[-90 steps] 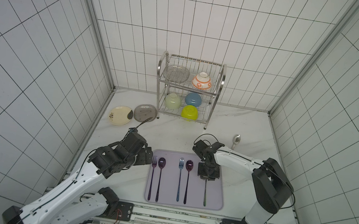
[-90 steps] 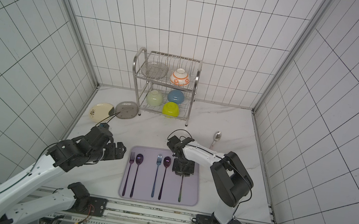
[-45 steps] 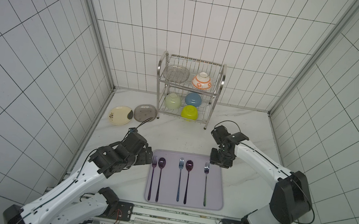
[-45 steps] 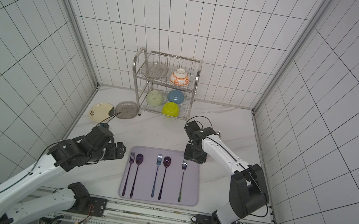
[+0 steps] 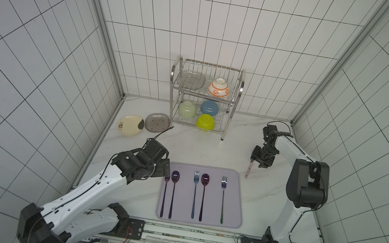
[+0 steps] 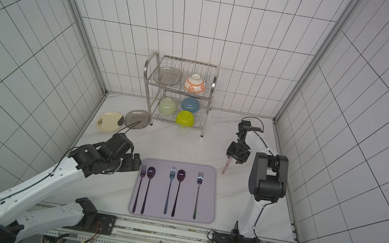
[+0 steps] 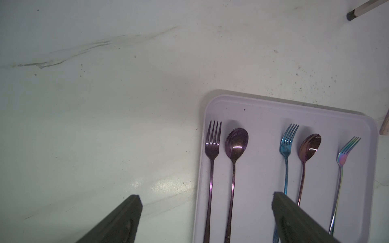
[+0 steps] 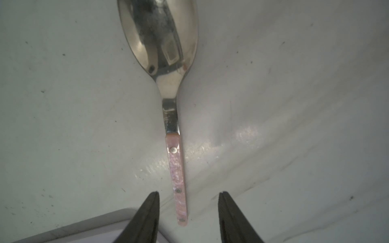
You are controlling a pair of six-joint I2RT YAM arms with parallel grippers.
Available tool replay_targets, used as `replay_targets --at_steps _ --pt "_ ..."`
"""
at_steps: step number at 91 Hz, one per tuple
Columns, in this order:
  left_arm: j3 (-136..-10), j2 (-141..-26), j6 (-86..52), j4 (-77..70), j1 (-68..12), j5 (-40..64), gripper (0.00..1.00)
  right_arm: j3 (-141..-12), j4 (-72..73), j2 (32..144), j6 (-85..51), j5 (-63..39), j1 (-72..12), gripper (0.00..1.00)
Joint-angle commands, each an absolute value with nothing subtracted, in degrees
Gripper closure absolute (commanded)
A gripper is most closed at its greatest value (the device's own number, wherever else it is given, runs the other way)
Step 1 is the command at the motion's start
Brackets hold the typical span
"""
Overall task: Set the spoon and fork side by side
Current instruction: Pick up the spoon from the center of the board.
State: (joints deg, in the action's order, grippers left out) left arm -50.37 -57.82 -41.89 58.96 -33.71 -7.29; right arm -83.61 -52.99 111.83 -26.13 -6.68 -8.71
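Item, task piece: pink-handled spoon [image 8: 174, 147], steel bowl, flat on the white marble counter [image 5: 196, 152], just off the far right corner of the lavender tray [image 5: 235, 201], handle end toward that corner, not on the tray.

Right gripper [image 8: 189, 195]: poised low over the spoon's handle end, fingers [image 8: 151, 210] apart, one on each side of the handle with a gap both sides; nothing clamped.

Left gripper [image 7: 207, 196]: spread wide, empty, hovering at the tray's far left corner above the purple pair.

Tray contents, left to right, handles toward the robot, all parallel:
- purple fork [image 5: 164, 194] and purple spoon [image 5: 172, 193], side by side
- blue fork [image 5: 194, 197] and rose-purple spoon [image 5: 202, 198], side by side
- rainbow fork [image 5: 222, 201], alone at the right, bare tray beside it

Back of counter: two-tier wire dish rack [image 5: 239, 95] holding a clear dish and four bowls; cream plate [image 5: 130, 124] and grey dish [image 5: 157, 123] to its left, touching or overlapping.
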Motion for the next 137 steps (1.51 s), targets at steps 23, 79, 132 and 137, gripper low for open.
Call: replay_targets --at_steps 23,79,132,137 --pt "-51.39 -57.48 -42.72 59.80 -33.52 -7.67 0.02 -86.28 -52.09 119.41 -22.92 -9.57 -8.53 0.65" --pt "-51.14 -52.47 -42.36 61.32 -32.68 -10.73 0.02 -80.48 -55.22 109.39 -18.00 -1.02 -11.57 0.94" --pt "-47.23 -38.27 -42.63 58.15 -32.76 -12.54 0.02 -54.25 -58.26 81.12 -34.49 3.01 -40.78 0.94" --pt "-47.13 -37.74 -42.48 57.98 -32.88 -12.19 0.02 -53.05 -56.28 81.02 -36.23 3.11 -42.75 0.94"
